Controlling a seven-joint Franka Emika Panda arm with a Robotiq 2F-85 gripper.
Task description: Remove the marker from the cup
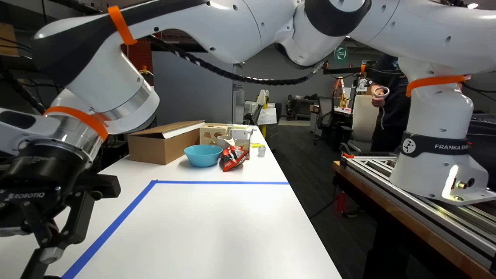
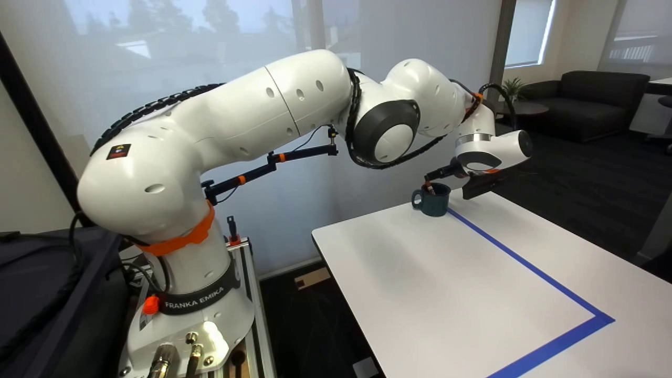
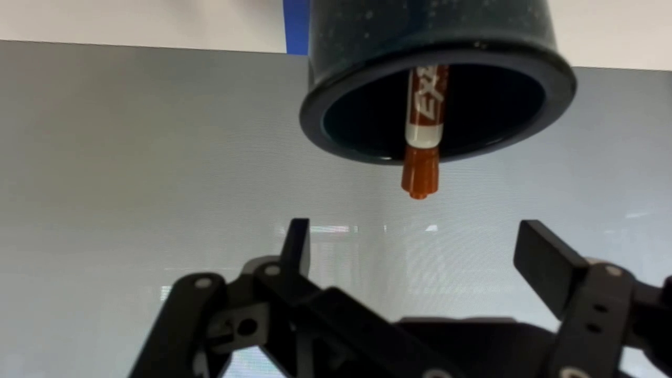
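Hand: spread apart, unladen. Brown Expo marker, cap protruding from speckled mug. Advised: centring on cap, firm closure, lengthwise draw without tipping mug.

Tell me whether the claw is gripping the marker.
No, in the wrist view the claw stands open, with a gap between it and the marker in the cup.

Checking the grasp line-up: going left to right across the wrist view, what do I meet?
One gripper finger → marker → other gripper finger. Left out, as their spans overlap these across the picture: cup, blue tape.
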